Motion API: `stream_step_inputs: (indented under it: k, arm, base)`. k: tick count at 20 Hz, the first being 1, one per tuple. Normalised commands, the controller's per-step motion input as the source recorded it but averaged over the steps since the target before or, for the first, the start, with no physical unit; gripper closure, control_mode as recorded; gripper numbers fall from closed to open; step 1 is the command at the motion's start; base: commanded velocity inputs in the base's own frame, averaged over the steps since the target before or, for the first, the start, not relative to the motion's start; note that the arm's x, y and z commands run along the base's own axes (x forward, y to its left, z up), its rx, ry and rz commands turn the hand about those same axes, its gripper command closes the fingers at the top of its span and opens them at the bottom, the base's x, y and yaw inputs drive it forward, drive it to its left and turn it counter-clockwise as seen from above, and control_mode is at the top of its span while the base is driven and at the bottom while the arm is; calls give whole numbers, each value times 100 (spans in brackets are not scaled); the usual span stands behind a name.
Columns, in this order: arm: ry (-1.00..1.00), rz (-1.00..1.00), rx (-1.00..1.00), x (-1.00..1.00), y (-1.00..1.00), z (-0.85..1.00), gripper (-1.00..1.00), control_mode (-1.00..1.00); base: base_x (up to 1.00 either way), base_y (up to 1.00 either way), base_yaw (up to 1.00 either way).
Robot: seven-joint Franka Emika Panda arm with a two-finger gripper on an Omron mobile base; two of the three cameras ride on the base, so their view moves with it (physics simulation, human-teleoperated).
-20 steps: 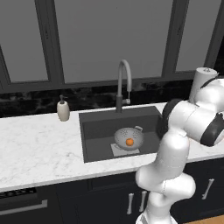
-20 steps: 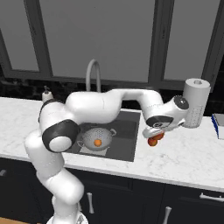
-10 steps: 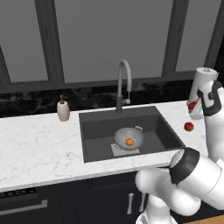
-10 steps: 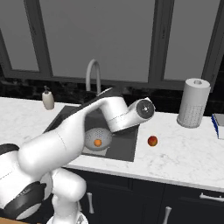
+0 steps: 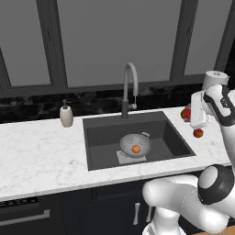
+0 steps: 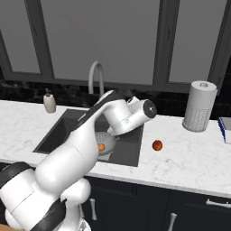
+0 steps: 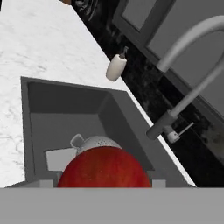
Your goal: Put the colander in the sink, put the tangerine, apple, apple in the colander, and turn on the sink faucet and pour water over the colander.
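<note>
With the colander and tangerine in the sink, the gripper, clamped on one apple over the sink, risks dropping it short, beside the colander, if it releases early.

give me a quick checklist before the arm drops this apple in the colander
1. Colander sits in the sink: ok.
2. Tangerine already in the colander: ok.
3. Held apple between the gripper jaws: ok in the hand view, red fruit right at the tips.
4. Held apple above the colander: cannot tell; the hand view has the colander behind it, but the left base view puts the gripper over the right side of the sink.
5. Second apple on the counter right of the sink: ok, waiting.
6. Sink faucet running: not ok, no water seen.
</note>
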Motion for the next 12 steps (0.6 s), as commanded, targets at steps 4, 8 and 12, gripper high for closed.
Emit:
stream_step_inputs:
  k: [4, 8, 12]
  arm:
    - [-23, 27, 0, 2, 19, -33, 100, -100]
    - [-4, 9, -6, 29, 48, -48, 100, -100]
    - [0, 7, -4, 43, 36, -49, 100, -100]
  base:
    - [0, 0, 0]
    - [0, 0, 0]
    - [0, 0, 0]
